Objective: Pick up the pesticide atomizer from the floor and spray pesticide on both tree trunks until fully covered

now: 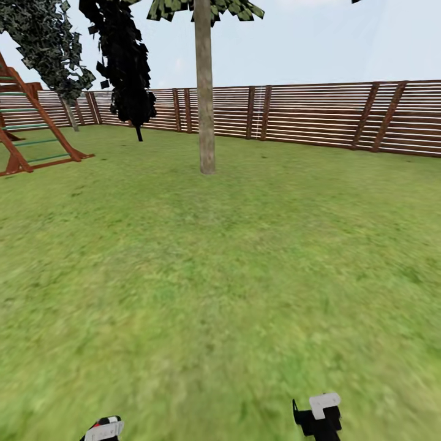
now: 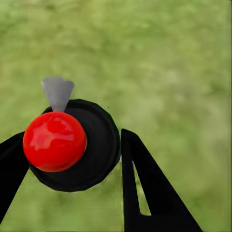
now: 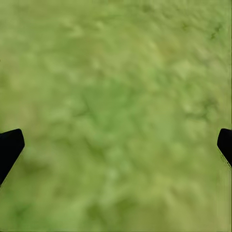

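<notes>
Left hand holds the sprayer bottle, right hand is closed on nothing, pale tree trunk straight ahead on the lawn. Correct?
Not quite: the right hand is open, its fingers spread wide over the grass in the right wrist view. The rest stands: the left hand holds the sprayer bottle, and the pale tree trunk is ahead on the lawn.

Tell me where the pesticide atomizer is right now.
The pesticide atomizer sits between the fingers of the left gripper, seen in the left wrist view with green lawn beneath it, red top facing the camera.
</notes>
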